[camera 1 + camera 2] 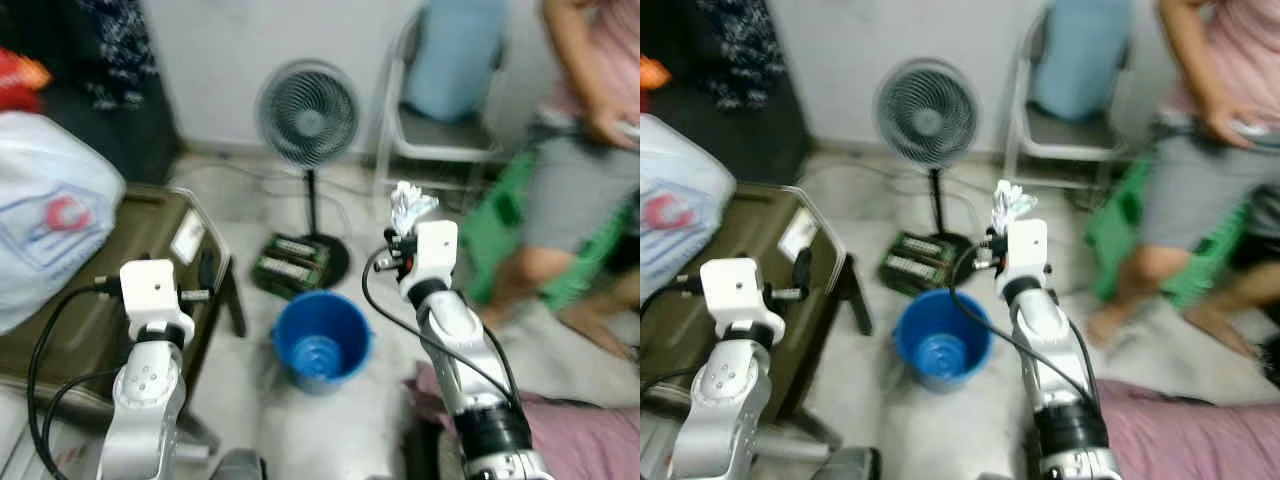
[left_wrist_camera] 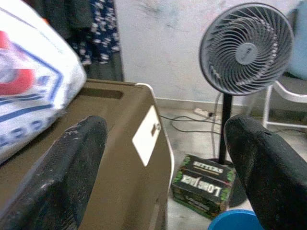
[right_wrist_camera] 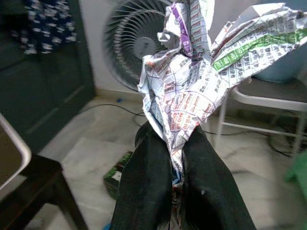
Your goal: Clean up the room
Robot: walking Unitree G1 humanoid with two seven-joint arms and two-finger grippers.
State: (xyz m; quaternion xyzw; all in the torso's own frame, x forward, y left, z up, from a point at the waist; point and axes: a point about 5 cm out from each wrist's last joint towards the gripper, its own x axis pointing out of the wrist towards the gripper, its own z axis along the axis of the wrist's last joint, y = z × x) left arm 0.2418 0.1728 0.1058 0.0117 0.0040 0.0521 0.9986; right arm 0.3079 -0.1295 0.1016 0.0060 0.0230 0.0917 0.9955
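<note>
Holding a crumpled printed paper between its two black fingers, my right pincer is sitting right of centre in the head view, raised above the floor and just up and to the right of the blue bucket. In the right wrist picture I am seeing the fingers pressed together on the lower tail of the paper while the rest is fanning out above them. The bucket is standing on the pale floor at lower centre, mouth up. My left pincer is spread wide with nothing between its fingers, and it is hovering at lower left over the edge of the dark olive tabletop. A white bag with red and blue print is lying on that tabletop at the far left. Behind the bucket a green and black carton is resting on the floor beside the base of a standing fan, and a grey chair is standing at upper centre right. A person is standing at the upper right edge, blurred, next to something green
</note>
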